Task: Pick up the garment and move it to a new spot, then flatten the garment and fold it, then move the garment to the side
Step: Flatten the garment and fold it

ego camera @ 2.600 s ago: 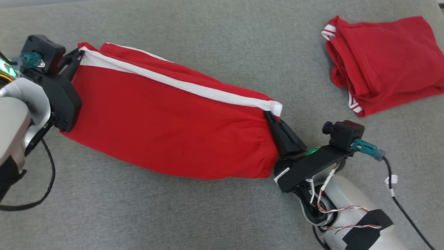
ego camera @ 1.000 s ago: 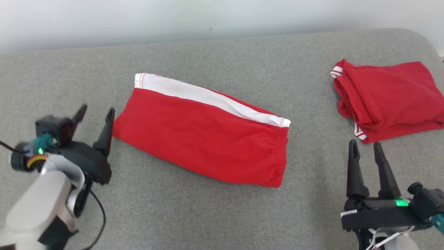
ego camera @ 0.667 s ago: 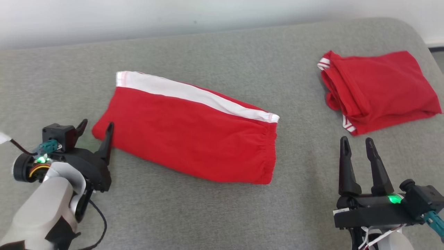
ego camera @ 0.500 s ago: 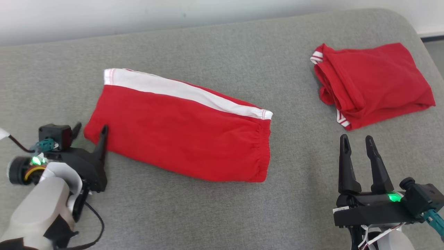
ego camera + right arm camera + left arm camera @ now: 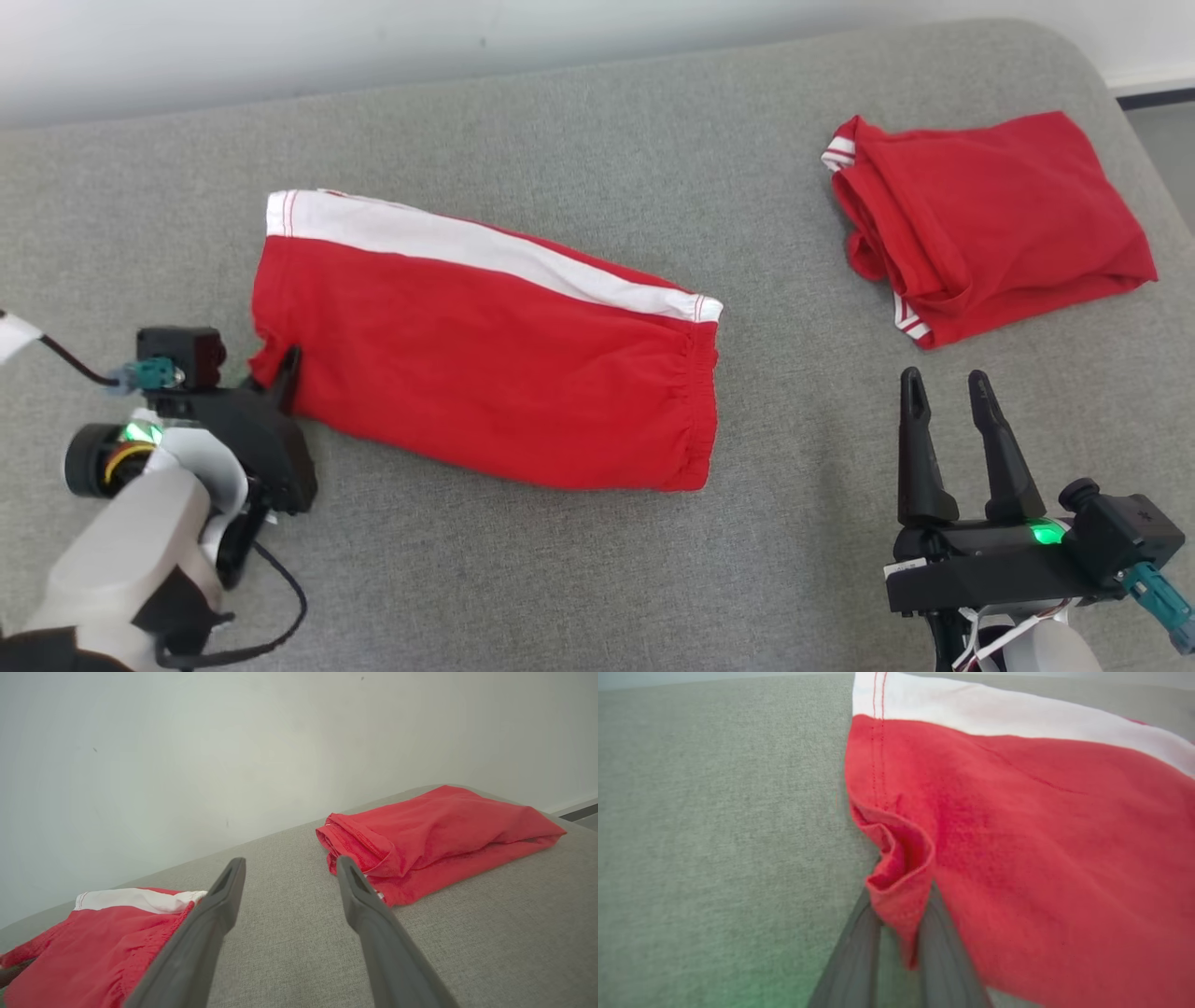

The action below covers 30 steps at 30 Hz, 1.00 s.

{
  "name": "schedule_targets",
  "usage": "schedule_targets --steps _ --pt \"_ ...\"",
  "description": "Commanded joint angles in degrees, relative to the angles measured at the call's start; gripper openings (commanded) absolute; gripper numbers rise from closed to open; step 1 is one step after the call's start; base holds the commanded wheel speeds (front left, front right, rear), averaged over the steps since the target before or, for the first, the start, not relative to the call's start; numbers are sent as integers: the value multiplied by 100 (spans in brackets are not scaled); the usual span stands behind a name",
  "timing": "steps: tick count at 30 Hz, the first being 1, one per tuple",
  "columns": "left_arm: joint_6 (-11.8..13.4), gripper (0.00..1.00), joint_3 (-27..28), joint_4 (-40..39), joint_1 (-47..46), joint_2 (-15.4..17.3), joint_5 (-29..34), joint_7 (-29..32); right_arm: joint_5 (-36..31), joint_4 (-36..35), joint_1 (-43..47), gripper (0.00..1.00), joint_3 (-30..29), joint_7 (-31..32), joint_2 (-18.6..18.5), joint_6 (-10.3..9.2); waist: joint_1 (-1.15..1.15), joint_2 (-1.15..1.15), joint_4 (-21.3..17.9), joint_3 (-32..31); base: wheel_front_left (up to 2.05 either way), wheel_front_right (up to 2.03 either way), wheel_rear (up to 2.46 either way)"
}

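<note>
Grey cushion (image 5: 560, 579); left pincer (image 5: 278, 369) grips garment (image 5: 485, 373) corner hem; right pincer (image 5: 943, 383) open, well apart.

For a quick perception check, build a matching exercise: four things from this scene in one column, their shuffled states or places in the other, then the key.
Column one
1. left gripper
2. right gripper
3. striped shorts
4. folded red garment

Column two
A. bundled at the far right of the grey surface
B. fingers apart, holding nothing
C. pinching a red hem corner
D. spread flat mid-surface, white band along the far edge

Pairs: 1-C, 2-B, 3-D, 4-A
</note>
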Motion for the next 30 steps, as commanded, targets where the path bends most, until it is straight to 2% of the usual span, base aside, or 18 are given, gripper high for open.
schedule_targets --steps 1,8,18,30 --pt "5 0 -100 97 264 -41 -109 41 -6 13 -28 100 0 1 11 -16 0 0 31 -116 0 0 0" --pt "4 0 -247 212 450 -170 -316 -288 127 170 188 100 54 1 12 -16 0 0 203 -658 0 0 0" --pt "3 0 -305 320 1201 -624 -655 -780 305 407 603 100 5 0 -12 -16 0 0 717 -1498 0 0 0" --pt "3 0 -263 288 1491 -707 -711 -1016 356 470 860 100 -46 1 -47 -16 0 0 931 -1560 0 0 0"
